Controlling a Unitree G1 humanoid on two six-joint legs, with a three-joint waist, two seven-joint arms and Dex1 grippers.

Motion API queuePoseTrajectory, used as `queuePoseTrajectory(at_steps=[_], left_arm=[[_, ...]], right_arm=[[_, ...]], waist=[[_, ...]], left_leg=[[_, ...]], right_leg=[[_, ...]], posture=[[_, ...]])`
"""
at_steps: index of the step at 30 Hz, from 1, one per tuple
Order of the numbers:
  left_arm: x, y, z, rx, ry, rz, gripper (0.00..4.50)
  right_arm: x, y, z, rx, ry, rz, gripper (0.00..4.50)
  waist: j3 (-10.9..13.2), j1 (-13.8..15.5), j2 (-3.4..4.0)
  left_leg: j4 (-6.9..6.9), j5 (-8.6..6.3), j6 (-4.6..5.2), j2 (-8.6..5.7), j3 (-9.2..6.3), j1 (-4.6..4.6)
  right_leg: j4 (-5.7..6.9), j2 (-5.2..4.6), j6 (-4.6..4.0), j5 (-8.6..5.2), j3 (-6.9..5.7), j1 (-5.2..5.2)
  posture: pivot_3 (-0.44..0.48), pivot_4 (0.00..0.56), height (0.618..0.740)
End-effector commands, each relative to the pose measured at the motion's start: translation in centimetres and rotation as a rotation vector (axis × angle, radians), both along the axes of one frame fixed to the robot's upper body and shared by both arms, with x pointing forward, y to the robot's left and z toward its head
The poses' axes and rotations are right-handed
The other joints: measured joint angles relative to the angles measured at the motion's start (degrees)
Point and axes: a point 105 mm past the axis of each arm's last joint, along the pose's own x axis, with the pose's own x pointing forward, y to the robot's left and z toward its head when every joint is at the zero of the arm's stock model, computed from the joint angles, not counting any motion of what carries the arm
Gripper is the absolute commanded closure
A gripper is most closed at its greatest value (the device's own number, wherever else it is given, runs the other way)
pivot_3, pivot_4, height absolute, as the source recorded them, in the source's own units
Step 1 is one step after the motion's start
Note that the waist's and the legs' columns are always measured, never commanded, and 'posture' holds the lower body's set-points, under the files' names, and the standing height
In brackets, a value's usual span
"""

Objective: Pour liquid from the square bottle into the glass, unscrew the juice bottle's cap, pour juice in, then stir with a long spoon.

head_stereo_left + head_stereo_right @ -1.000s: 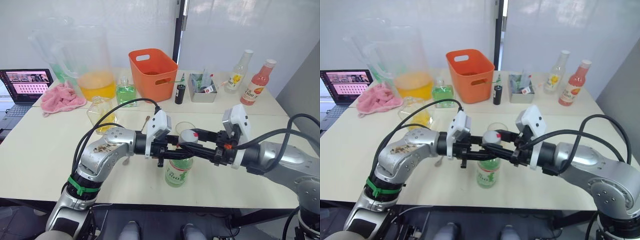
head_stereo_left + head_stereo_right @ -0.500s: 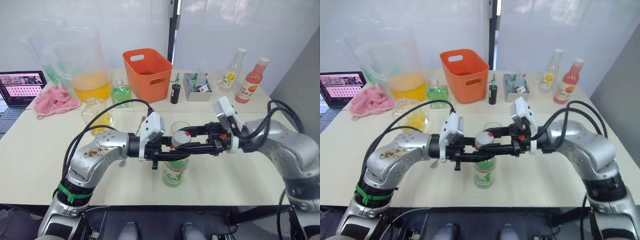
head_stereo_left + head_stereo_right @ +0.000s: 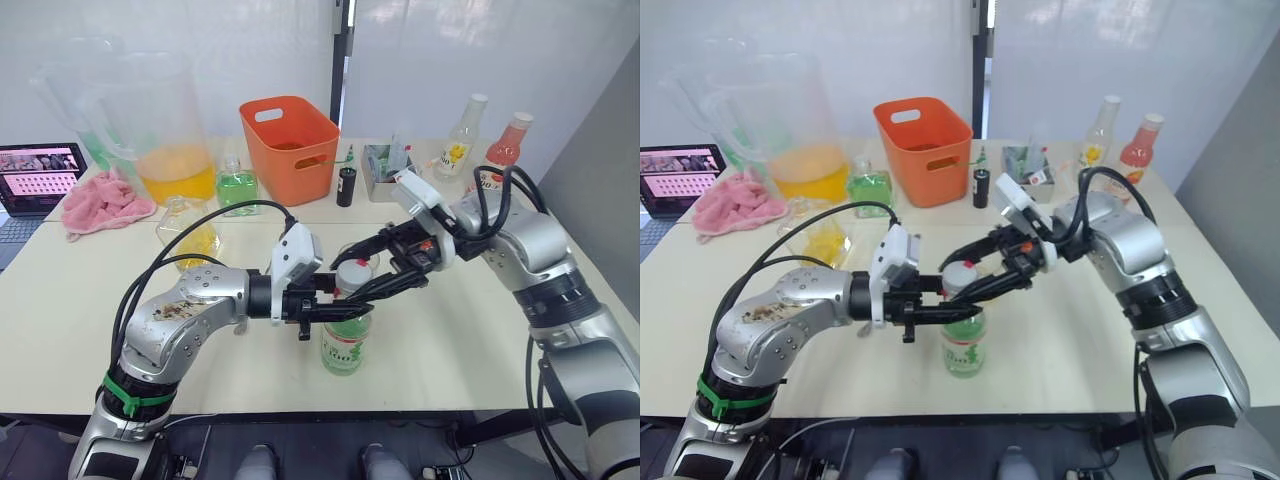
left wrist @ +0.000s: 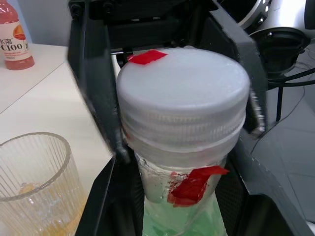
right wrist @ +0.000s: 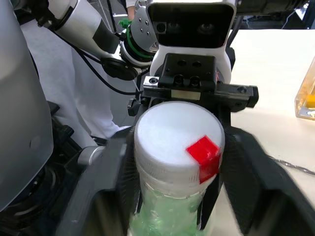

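Observation:
The juice bottle point(image 3: 344, 345) stands upright near the table's front edge, its green-and-white label facing me. My left gripper point(image 3: 338, 307) is shut on its neck just under the cap. The white cap point(image 5: 178, 130) with its red spot sits on top, and my right gripper point(image 3: 358, 282) is opening around it, one finger on each side. Just behind the bottle stands the glass point(image 4: 34, 187), with a little yellow liquid at its bottom. The square bottle point(image 3: 186, 232) with yellow liquid sits further back on the left. The long spoon is hidden.
Along the back stand a huge pitcher point(image 3: 165, 120) of orange liquid, a green square bottle point(image 3: 236, 186), an orange basket point(image 3: 290, 145), a small dark bottle point(image 3: 345, 187), a metal tray point(image 3: 385, 160), a slim yellow-label bottle point(image 3: 458, 140) and a pink-red bottle point(image 3: 497, 160). A pink cloth point(image 3: 100, 200) and laptop point(image 3: 40, 170) lie far left.
My right arm has swung back and a little to the left, turning its wrist while the gripper stays around the cap. The left gripper keeps its hold on the neck. The camera has shifted.

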Motion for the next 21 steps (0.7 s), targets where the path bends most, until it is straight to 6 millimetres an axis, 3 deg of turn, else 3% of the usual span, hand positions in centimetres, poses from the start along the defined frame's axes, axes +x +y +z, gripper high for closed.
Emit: queuePoseTrajectory(at_steps=[1, 2, 6, 10, 21], left_arm=[[-1.4, -0.8, -0.4, 0.005, 0.038, -0.080, 3.07], [-1.4, -0.8, -0.4, 0.005, 0.039, -0.084, 3.07], [-1.3, -0.8, -0.4, 0.004, 0.042, -0.089, 3.07], [-0.8, -1.0, -0.2, -0.007, 0.021, -0.086, 3.07], [0.9, -1.6, 1.3, -0.079, -0.090, -0.095, 3.07]], right_arm=[[-0.8, -1.3, 1.9, 0.034, -0.001, 0.023, 0.37], [-0.9, -1.7, 2.0, 0.040, 0.008, 0.008, 0.03], [-1.2, -2.8, 2.2, 0.055, 0.023, -0.038, 0.03], [-2.8, -4.4, 2.7, 0.160, 0.020, -0.206, 0.03], [-5.6, -4.9, 3.3, 0.259, -0.035, -0.529, 0.03]], waist=[[0.00, 0.36, 0.00], [0.00, 0.55, 0.00], [0.00, 1.22, 0.00], [0.00, 1.68, 0.00], [0.00, 1.86, 0.00]], left_leg=[[-0.01, 0.00, 0.00, 0.00, 0.00, 0.00], [-0.01, 0.00, 0.00, 0.00, -0.01, -0.03], [-0.02, -0.01, -0.01, -0.01, 0.00, -0.07], [-0.06, -0.01, -0.01, 0.00, -0.01, -0.07], [0.17, 0.00, -0.01, -0.02, 0.00, -0.09]], right_leg=[[0.00, 0.00, 0.00, -0.01, 0.00, 0.00], [-0.01, 0.00, -0.01, -0.01, 0.00, 0.00], [-0.06, -0.01, -0.03, -0.01, 0.00, -0.01], [0.01, 0.01, -0.07, -0.06, 0.00, -0.06], [-0.06, 0.00, -0.09, -0.08, 0.04, 0.04]], posture=[[0.000, 0.150, 0.740], [0.000, 0.150, 0.740], [0.000, 0.150, 0.740], [0.000, 0.150, 0.740], [0.000, 0.150, 0.740]])
